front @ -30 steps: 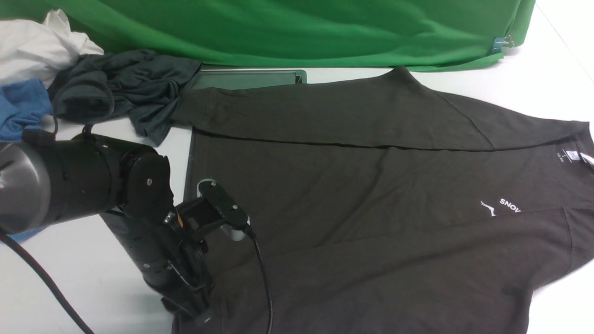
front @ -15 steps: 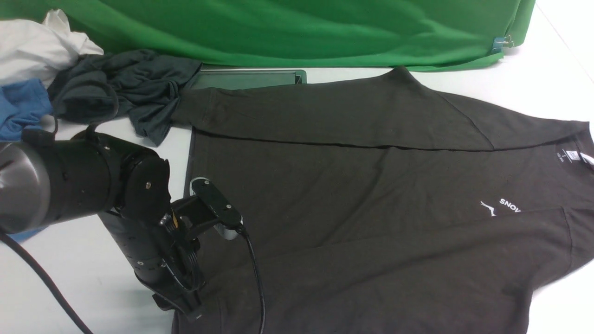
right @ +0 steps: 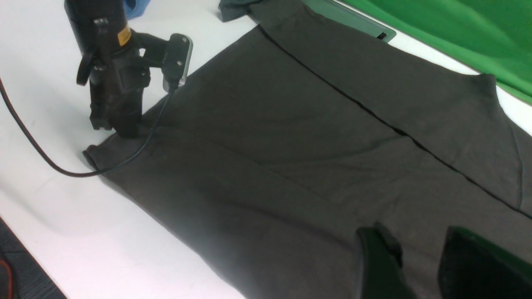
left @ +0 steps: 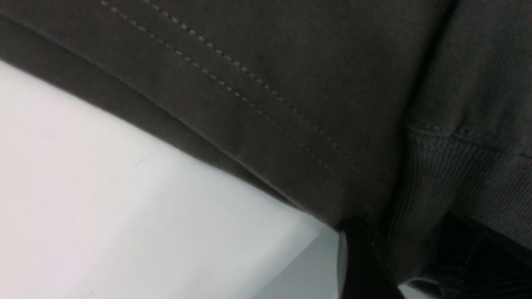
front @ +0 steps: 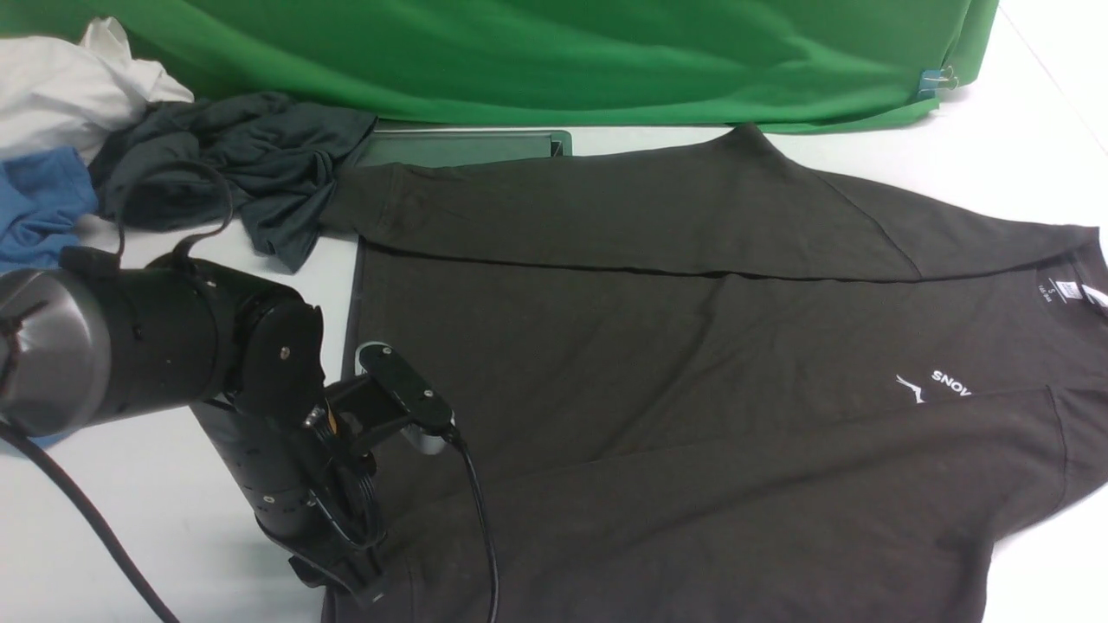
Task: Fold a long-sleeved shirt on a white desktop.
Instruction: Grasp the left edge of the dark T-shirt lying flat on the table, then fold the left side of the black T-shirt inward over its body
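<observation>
- Front view showed the long-sleeved shirt (front: pixel 692 363) spread flat on the white desktop (front: pixel 130 519). It filled the picture from the centre out to 3 o'clock, with the collar at 3 o'clock and the hem (front: pixel 355 303) toward 9 o'clock.
- Both sleeves already lay folded in over the body, one along the far edge toward 12 o'clock and one along the near edge toward 6 o'clock. By that, the sleeve step looked done, and the folds that would bring hem and collar together looked not yet made.
- The left gripper (front: pixel 346 584) stood tip-down at 7 o'clock on the near hem corner, where the cloth lay flat and unlifted.
- In the left wrist view one dark finger (left: pixel 365 265) showed beside the ribbed cuff (left: pixel 465 166). The other side was a dark blur, so it could not be told whether the jaws pinched the cloth or only straddled it.
- The right gripper (right: pixel 419 270) appeared only in its own wrist view. Its jaws stood a moderate gap apart above the shirt, holding nothing.
- The collar end ran off the frame at 3 o'clock, and the near edge ran off at 6 o'clock.
- A grey-teal garment (front: pixel 234 164) and a blue shirt (front: pixel 39 199) sat bunched at 10 o'clock. The grey-teal one touched the far sleeve's end beside the hatch (front: pixel 459 147).
</observation>
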You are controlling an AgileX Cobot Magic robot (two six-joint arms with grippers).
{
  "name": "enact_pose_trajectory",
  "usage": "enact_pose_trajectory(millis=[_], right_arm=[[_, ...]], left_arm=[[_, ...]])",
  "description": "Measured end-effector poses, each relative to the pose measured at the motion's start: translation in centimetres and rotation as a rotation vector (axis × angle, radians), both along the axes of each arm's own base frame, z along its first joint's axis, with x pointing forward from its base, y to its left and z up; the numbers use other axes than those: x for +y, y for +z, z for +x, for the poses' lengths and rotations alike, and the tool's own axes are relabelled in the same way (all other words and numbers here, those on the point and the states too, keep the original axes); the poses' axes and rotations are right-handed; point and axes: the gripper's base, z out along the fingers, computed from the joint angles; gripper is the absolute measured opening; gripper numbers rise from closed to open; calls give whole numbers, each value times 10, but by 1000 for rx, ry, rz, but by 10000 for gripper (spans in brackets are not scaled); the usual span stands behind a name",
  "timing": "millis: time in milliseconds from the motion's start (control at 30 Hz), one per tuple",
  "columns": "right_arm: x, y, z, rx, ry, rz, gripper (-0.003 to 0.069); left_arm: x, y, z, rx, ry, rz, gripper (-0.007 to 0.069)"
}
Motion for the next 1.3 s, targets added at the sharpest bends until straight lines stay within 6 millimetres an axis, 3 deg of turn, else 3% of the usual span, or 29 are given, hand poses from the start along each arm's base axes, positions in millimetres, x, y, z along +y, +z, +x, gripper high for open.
enact_pose_trajectory(millis=[133, 500, 733, 1033, 1300], right_arm=[[0, 0, 0, 0, 0, 0, 220], [0, 0, 0, 0, 0, 0, 220], [0, 0, 0, 1, -1, 1, 220], [0, 0, 1, 42, -40, 52, 220], [20, -13, 32, 203, -94, 20, 230]], left_arm=[[0, 0, -1, 7, 30, 0, 266], [0, 6, -3, 3, 64, -19, 59], [-1, 9, -2, 8, 65, -20, 36], [-6, 39, 8, -49, 70, -50, 35], [-9, 80, 16, -124, 82, -86, 35]])
